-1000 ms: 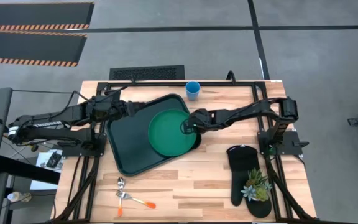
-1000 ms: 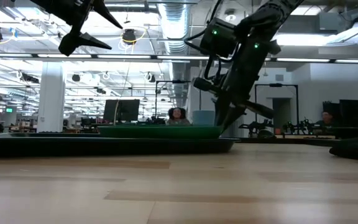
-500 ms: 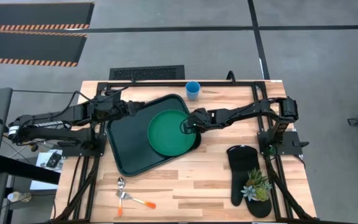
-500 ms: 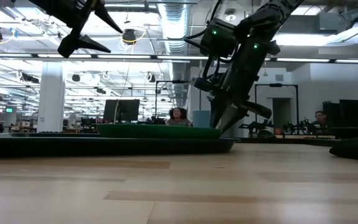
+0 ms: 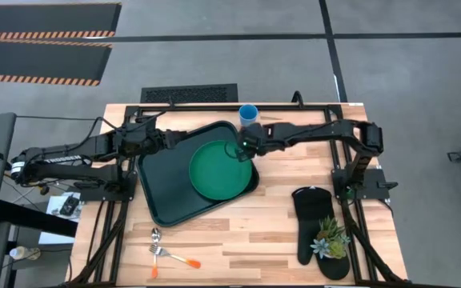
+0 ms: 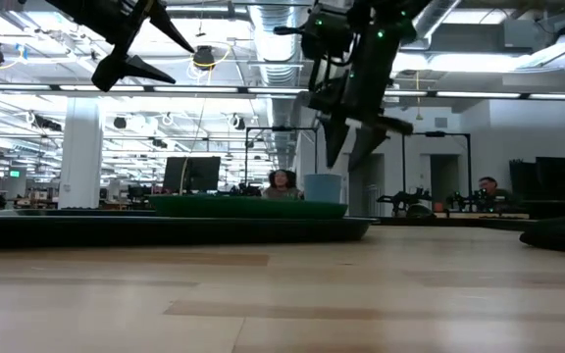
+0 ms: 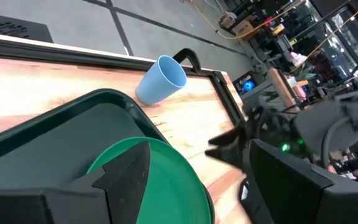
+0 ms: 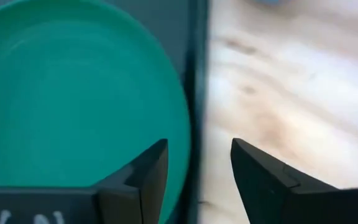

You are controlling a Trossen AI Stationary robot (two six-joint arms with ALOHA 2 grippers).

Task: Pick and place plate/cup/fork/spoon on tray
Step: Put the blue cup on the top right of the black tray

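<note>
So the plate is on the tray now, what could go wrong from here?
Two risks, I think. The right gripper, open, hangs just above the rim of the plate and the edge of the tray; swinging low toward the cup could nudge either. The cup stands close to the table's far edge, so a clumsy approach might push it off.
</note>
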